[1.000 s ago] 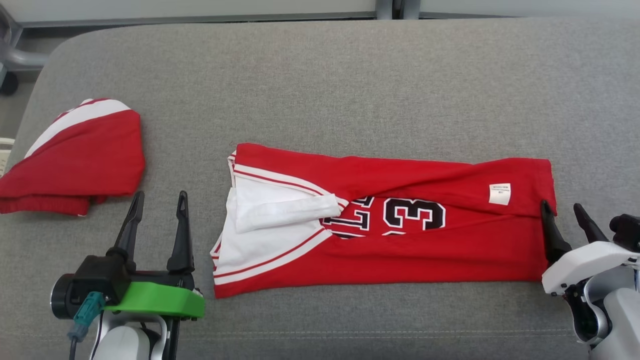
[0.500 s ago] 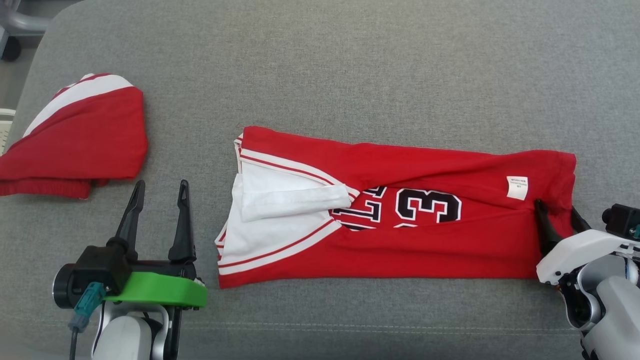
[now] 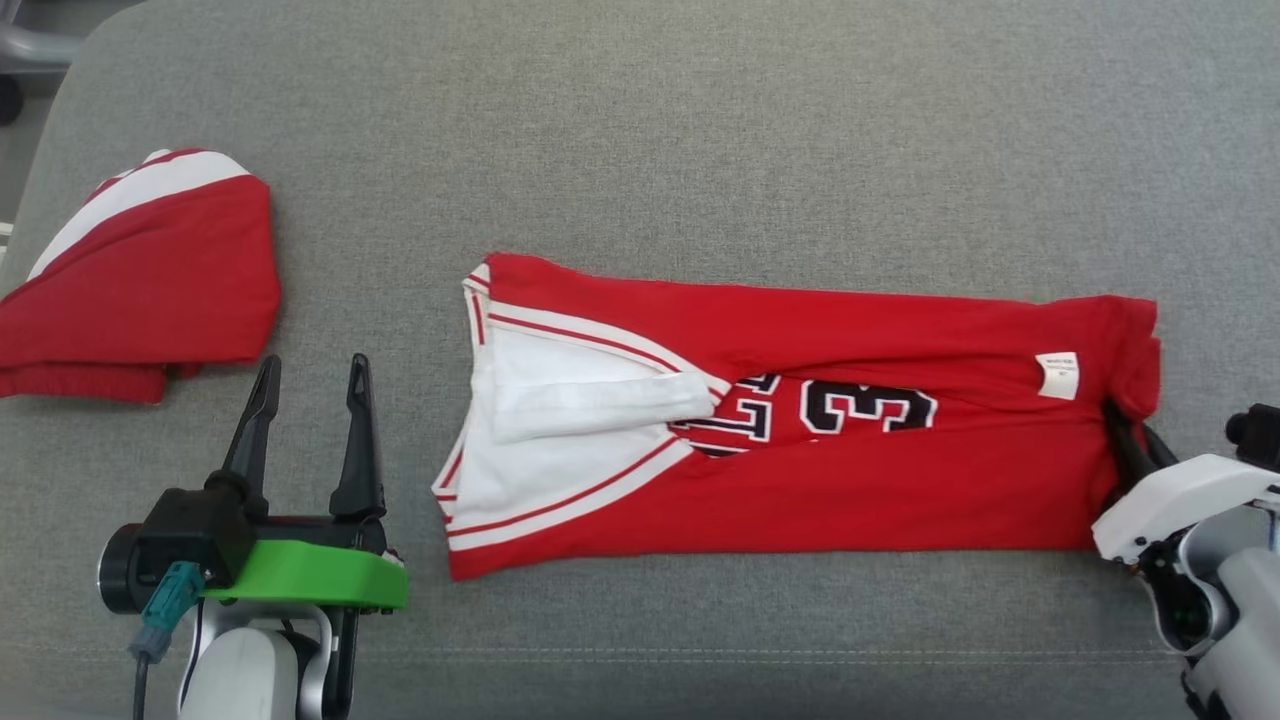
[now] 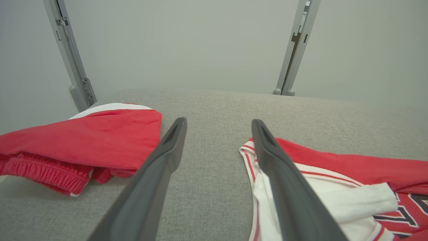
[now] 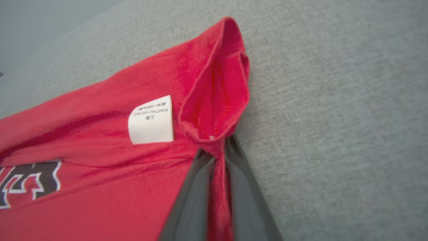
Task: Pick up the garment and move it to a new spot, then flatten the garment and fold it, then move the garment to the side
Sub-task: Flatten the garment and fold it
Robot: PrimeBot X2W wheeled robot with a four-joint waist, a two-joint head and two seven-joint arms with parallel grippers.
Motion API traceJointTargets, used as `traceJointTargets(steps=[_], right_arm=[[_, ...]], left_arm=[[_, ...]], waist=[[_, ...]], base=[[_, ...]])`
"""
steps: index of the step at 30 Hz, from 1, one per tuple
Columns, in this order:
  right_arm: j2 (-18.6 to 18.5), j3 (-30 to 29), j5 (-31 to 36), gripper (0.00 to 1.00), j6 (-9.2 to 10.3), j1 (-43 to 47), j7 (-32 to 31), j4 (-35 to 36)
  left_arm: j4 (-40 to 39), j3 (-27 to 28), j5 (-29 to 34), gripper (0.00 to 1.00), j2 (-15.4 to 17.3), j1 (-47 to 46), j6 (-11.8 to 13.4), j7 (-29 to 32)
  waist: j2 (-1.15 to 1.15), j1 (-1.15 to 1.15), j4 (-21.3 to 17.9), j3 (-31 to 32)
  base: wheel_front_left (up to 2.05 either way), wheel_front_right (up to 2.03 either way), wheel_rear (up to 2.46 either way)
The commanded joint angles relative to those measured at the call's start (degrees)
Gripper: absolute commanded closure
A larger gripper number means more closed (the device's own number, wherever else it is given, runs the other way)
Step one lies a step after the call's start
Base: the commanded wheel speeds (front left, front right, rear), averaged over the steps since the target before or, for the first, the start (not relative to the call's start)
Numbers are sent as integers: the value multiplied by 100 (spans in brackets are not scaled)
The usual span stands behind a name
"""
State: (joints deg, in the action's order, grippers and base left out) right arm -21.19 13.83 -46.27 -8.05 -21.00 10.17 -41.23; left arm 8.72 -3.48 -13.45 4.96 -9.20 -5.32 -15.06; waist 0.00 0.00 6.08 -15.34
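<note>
Jaws pinched on the hem of the red jersey (image 3: pixel 850 490), the right gripper (image 5: pixel 215 150) looks set for a drag of the folded strip (the left gripper (image 3: pixel 310 365) stands wide and empty near the collar end), which calls for pulling that hem rightward along the grey worktop (image 3: pixel 700 130).

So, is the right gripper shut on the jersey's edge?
Shut. In the right wrist view the right gripper pinches a fold of the jersey edge between both fingers, no gap.
</note>
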Motion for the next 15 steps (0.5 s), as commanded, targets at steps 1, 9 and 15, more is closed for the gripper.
traceJointTargets(steps=[1,9,15], right_arm=[[-254,-120,-89,100,101,77,23,-243],[-801,-503,-240,100,63,-259,244,-568],[-678,-303,-237,100,60,-412,316,-173]], left_arm=[[-3,47,48,0,-14,-94,-29,-16],[5,138,139,0,-90,-128,-80,-16],[15,188,169,0,-132,-76,-115,-16]], waist=[[0,0,-22,8],[0,0,-100,20],[0,0,-178,100]], base=[[0,0,0],[0,0,0],[0,0,0]])
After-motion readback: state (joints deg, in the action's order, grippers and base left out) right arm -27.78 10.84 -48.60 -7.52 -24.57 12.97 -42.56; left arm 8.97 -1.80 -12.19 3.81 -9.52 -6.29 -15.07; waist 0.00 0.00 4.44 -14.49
